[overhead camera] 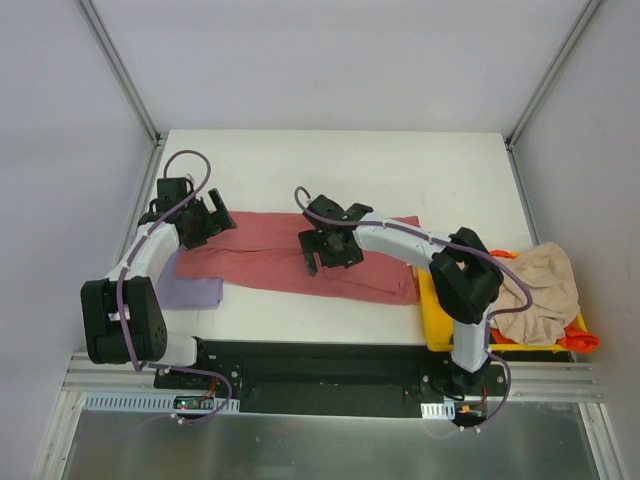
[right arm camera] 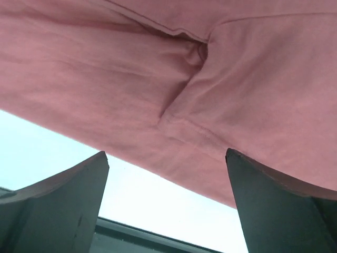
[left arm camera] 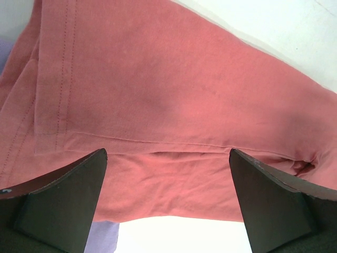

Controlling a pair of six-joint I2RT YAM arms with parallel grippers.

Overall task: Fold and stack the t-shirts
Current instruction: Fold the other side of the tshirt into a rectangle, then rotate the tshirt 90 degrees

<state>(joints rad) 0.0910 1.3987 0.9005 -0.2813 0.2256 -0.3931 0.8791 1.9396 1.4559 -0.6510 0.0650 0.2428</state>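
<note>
Above pink tee (overhead camera: 255, 258), right claw (overhead camera: 326, 254) agape

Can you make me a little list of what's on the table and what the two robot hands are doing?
pink-red t-shirt: long folded band across the middle of the table
lavender t-shirt: left side, partly under the pink-red one
yellow bin: near right corner, beige t-shirt piled over an orange-red t-shirt
left gripper: open, over the pink-red shirt's left end
right gripper: open, over its middle
</note>
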